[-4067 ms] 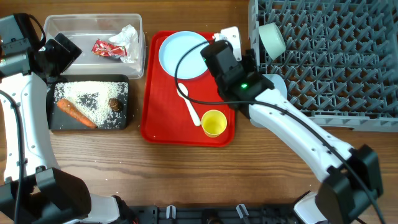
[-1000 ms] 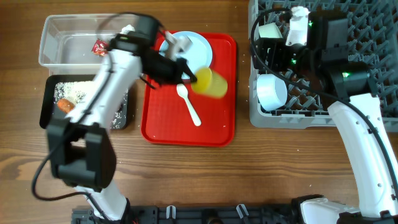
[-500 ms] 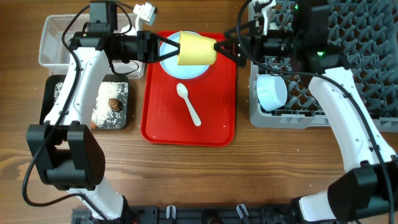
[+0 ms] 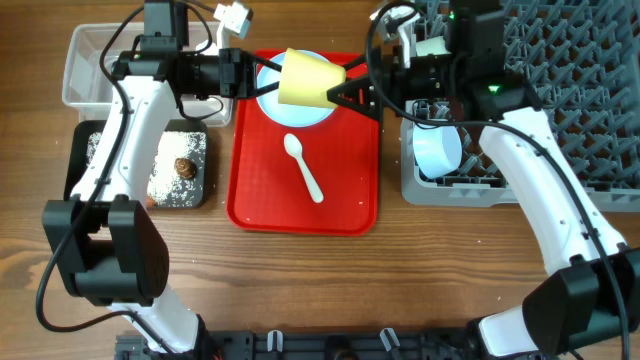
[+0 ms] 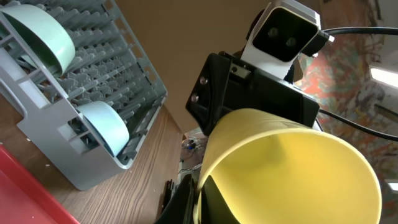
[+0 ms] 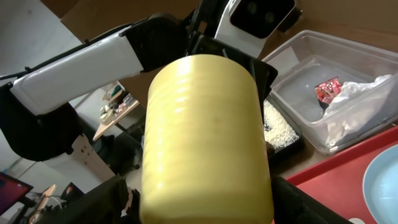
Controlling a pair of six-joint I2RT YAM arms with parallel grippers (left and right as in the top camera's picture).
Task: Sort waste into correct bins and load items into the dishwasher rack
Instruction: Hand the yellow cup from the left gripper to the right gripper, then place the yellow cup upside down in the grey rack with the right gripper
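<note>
The small yellow cup [image 4: 305, 80] hangs on its side above the light blue plate [image 4: 310, 116] on the red tray. My left gripper [image 4: 268, 79] is shut on its rim, one finger inside and one outside, as the left wrist view shows on the cup [image 5: 292, 168]. My right gripper [image 4: 340, 85] reaches in from the rack side, open. Its fingers [image 6: 102, 202] stand either side of the cup's base [image 6: 205, 137], very close to it. The white spoon [image 4: 303, 168] lies on the tray. A light blue bowl [image 4: 437, 148] and a pale green bowl [image 4: 432, 48] sit in the grey rack [image 4: 560, 100].
The red tray [image 4: 250, 190] lies mid-table. At left are the clear tub [image 4: 90, 70], holding a red wrapper [image 6: 326, 90] and white napkin [image 6: 364, 99], and the black tray [image 4: 195, 185] with rice grains and a brown lump [image 4: 183, 166].
The left arm has lifted the cup up and across toward the right gripper. The right gripper has come in around the cup's base and its jaws have widened slightly.
</note>
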